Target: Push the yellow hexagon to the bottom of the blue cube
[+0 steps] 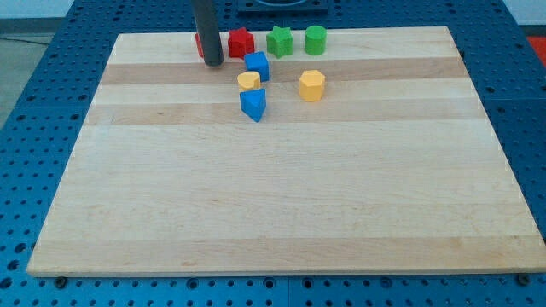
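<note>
The yellow hexagon (311, 85) lies near the board's top middle, to the right of and slightly below the blue cube (257, 65). A smaller rounded yellow block (249, 81) touches the cube's lower left edge. A blue wedge-shaped block (252, 104) sits just below that yellow block. My tip (212, 62) rests on the board to the left of the blue cube, apart from it and well left of the hexagon.
Along the view's top edge stand a red block (199, 44) partly hidden behind my rod, a red star (241, 42), a green star (279, 40) and a green cylinder (316, 39). The wooden board (273, 196) lies on a blue perforated table.
</note>
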